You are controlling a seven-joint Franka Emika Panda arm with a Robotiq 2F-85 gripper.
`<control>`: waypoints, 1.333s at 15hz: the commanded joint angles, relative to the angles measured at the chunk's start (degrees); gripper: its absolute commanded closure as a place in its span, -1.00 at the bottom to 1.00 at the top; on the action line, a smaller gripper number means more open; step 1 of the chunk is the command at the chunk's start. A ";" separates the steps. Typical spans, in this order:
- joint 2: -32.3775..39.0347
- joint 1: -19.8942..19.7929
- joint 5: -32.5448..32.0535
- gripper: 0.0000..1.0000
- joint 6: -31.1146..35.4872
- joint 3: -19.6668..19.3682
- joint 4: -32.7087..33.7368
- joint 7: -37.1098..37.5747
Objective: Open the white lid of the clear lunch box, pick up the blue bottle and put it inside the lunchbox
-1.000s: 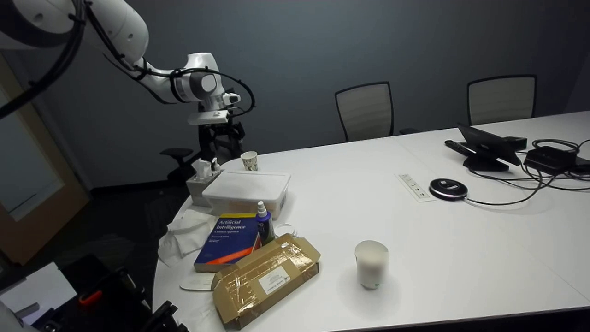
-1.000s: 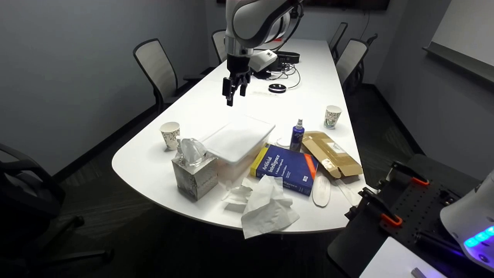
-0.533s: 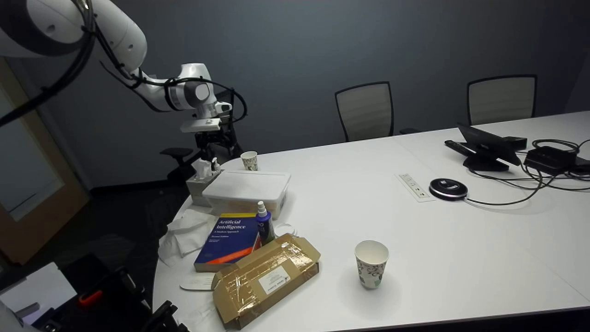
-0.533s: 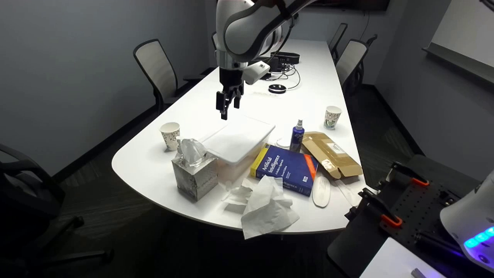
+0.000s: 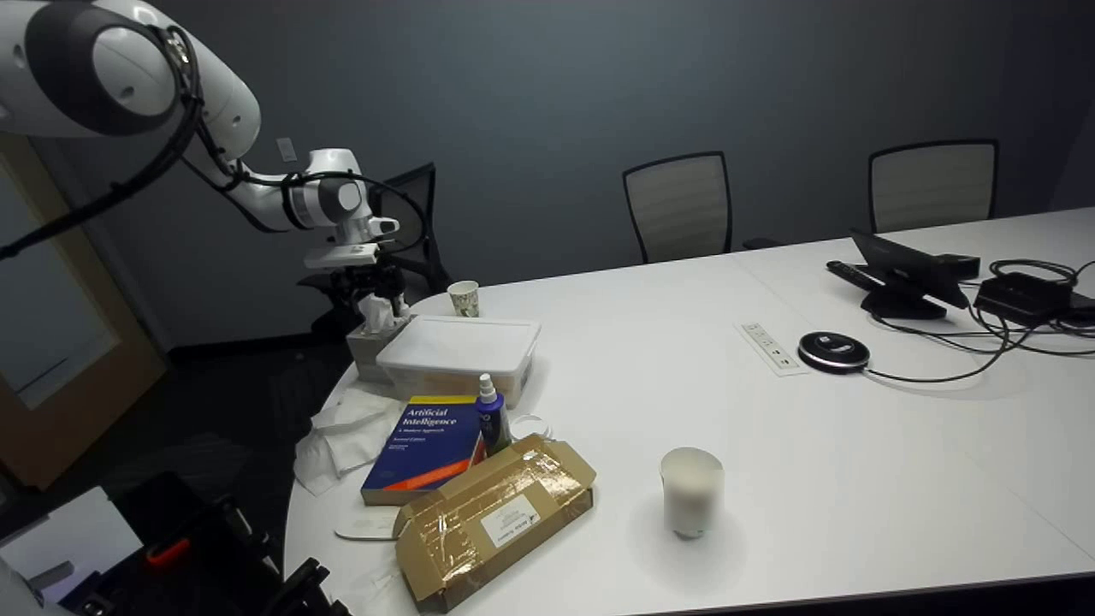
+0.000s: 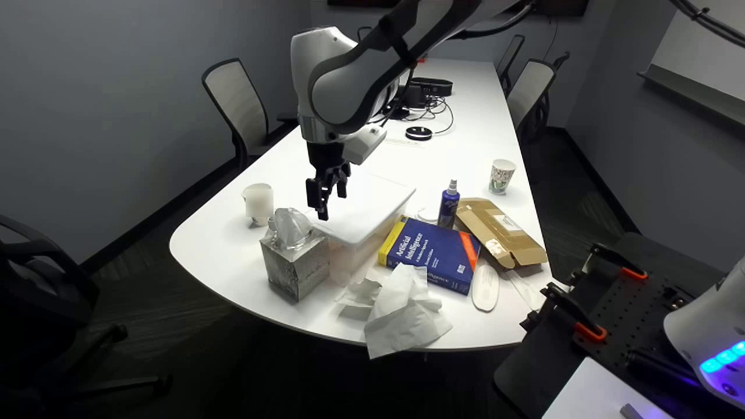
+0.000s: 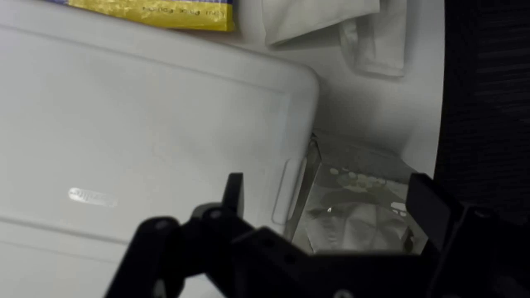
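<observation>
Wrist view: gripper point(image 7: 327, 190) is hovering, jaws apart, by end tab point(image 7: 290, 190) of white lid point(image 7: 165, 124), likely for prying. In both exterior views: lid is covering lunch box point(image 5: 453, 382), presumably why blue bottle point(image 6: 448, 208) is standing outside, beside book point(image 6: 430, 250).

We see the robot's white arm point(image 6: 352, 87), bent, with its wrist point(image 6: 316, 129) hanging down. Its black gripper point(image 7: 331, 196) points down, and the two fingers point(image 7: 428, 207) are spread wide apart.
</observation>
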 commanded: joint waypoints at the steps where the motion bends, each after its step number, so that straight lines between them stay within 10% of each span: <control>1: 1.66 1.71 -1.29 -1.00 -4.32 -1.40 2.22 3.46; 20: 11.65 14.07 -15.56 -1.00 -12.99 -9.08 11.90 20.01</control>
